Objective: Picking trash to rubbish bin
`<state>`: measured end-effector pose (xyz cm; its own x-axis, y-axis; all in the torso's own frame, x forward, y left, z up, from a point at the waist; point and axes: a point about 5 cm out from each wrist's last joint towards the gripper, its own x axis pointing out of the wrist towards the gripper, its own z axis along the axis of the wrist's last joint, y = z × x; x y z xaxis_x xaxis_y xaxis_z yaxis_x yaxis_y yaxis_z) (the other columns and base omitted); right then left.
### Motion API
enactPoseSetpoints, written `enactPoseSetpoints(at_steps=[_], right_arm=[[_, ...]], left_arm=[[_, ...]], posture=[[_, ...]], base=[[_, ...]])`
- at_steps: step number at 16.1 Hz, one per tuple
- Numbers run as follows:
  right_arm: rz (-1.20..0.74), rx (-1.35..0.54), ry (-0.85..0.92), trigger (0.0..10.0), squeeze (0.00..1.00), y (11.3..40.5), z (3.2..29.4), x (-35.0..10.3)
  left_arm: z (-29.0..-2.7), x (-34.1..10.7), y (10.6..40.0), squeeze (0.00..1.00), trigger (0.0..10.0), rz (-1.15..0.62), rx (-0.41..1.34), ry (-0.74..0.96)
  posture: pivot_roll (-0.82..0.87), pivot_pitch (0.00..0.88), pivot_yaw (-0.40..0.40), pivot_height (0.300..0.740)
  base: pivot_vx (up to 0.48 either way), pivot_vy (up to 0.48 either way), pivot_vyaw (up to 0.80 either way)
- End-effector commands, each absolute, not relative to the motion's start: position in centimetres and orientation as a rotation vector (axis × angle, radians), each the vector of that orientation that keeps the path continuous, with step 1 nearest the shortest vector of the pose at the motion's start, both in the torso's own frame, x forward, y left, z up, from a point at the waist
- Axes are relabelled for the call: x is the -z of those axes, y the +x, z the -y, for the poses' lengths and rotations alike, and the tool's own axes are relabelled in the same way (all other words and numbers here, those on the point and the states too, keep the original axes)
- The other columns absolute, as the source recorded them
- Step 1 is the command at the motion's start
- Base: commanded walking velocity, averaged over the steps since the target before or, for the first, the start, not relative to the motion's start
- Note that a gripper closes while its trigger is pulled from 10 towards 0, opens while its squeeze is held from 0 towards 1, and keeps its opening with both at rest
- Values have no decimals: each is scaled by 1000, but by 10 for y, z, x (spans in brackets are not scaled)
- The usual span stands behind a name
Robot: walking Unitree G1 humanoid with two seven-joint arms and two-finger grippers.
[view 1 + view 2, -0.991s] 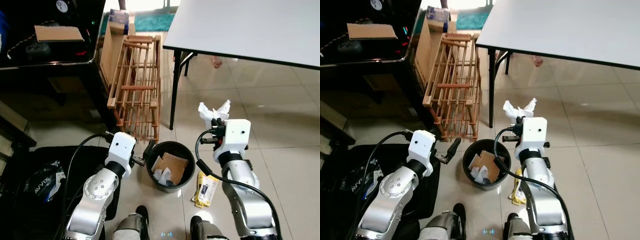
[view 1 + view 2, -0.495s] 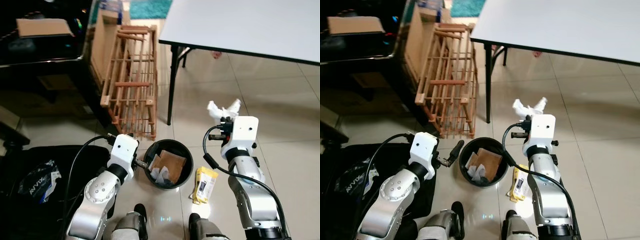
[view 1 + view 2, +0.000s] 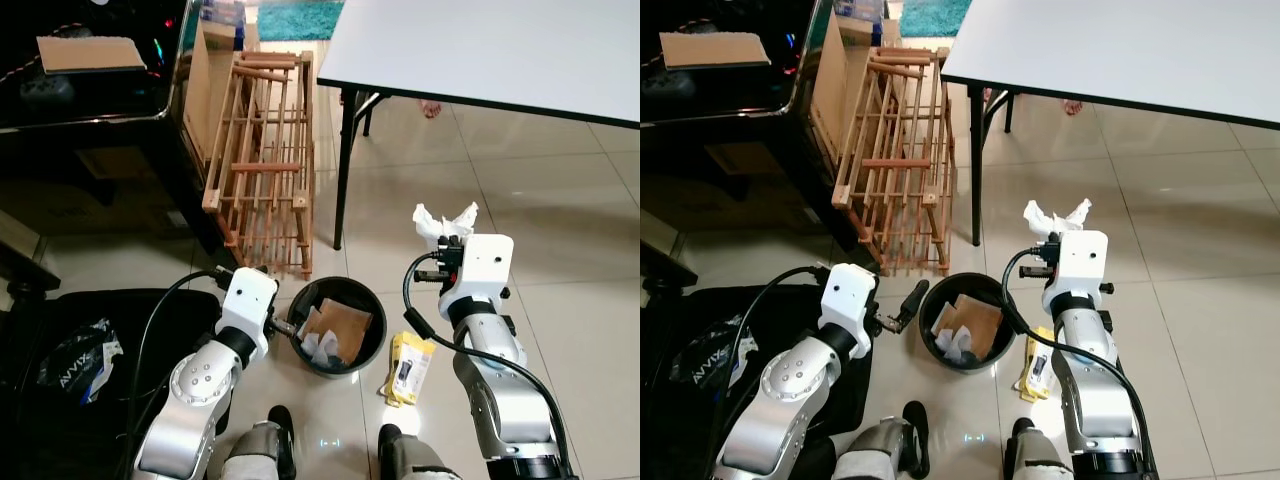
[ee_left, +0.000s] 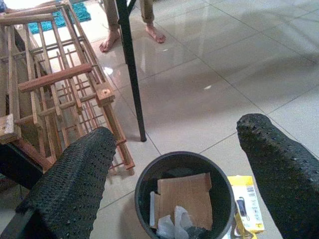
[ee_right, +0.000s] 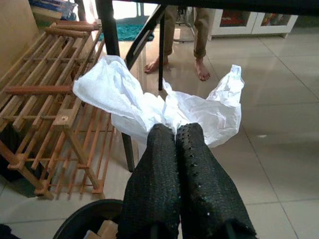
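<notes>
The right gripper point(image 5: 174, 137) pinches a crumpled white paper wad point(image 5: 149, 102) above the tiled floor, to the right of the round black rubbish bin point(image 3: 340, 325), which holds brown cardboard point(image 3: 343, 327) and white scraps. The left gripper point(image 4: 179, 149), fingers spread wide, hovers beside the bin. A yellow packet point(image 3: 408, 368) lies on the floor just right of the bin.

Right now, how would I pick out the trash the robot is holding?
Start at the white table and drop to the right gripper raised beside the black bin. Crumpled white paper is pinched there, off the floor, unlike the yellow packet lying flat.
</notes>
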<state>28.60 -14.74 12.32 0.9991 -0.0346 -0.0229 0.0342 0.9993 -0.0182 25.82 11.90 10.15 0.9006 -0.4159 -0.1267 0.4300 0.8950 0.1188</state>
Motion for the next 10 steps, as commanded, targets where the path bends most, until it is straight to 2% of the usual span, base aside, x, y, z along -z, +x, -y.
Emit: enactPoseSetpoints(at_steps=[1, 9, 10], right_arm=[[-54, 34, -18, 0, 0, 282, 148, -117], [-55, 35, -31, 0, 0, 279, 149, -117], [-53, 34, -34, 0, 0, 280, 150, -118]], left_arm=[[-119, -99, 255, 0, 10000, -117, 443, 151], [-118, -98, 255, 0, 10000, -124, 445, 157], [-117, -99, 255, 0, 10000, -115, 447, 141]], posture=[[33, 294, 53, 740], [22, 302, 56, 740], [22, 302, 56, 740]], base=[[382, 0, 0], [374, 0, 0], [0, 0, 0]])
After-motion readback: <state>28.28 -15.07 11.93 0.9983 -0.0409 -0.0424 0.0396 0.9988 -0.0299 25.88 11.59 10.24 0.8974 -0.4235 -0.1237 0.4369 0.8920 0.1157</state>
